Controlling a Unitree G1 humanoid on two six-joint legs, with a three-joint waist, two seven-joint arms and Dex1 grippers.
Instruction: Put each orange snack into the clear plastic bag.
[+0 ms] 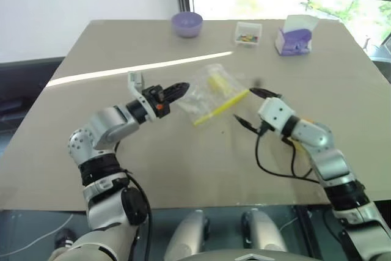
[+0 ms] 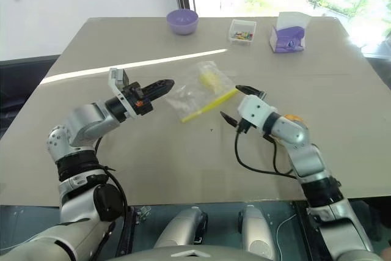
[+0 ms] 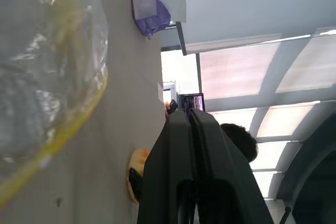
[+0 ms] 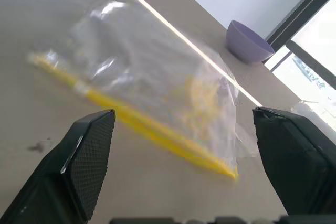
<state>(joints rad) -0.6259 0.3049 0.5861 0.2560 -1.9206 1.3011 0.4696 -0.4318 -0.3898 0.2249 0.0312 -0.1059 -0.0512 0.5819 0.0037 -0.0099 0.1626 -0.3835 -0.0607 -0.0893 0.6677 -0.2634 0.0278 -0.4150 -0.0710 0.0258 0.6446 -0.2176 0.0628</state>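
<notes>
The clear plastic bag point(image 1: 211, 95) lies crumpled at the table's middle. Its yellow seal strip point(image 1: 221, 107) faces my right arm, and a small yellowish bit shows inside. My left gripper point(image 1: 182, 88) is shut and points level at the bag's left edge. Its tips are above the plastic, and nothing shows between the fingers point(image 3: 190, 129). My right gripper point(image 1: 253, 107) stands open just right of the seal strip, with the bag point(image 4: 157, 87) ahead between its fingers. One orange snack point(image 2: 292, 117) sits on the table, mostly hidden behind my right forearm; the snack point(image 3: 135, 165) also peeks out beside the left fingers.
Along the table's far edge stand a purple bowl point(image 1: 187, 24), a small clear box of colourful bits point(image 1: 248, 33) and a purple-and-white packet point(image 1: 293, 38). A black cable point(image 1: 275, 166) loops from my right wrist over the near table. A window runs behind.
</notes>
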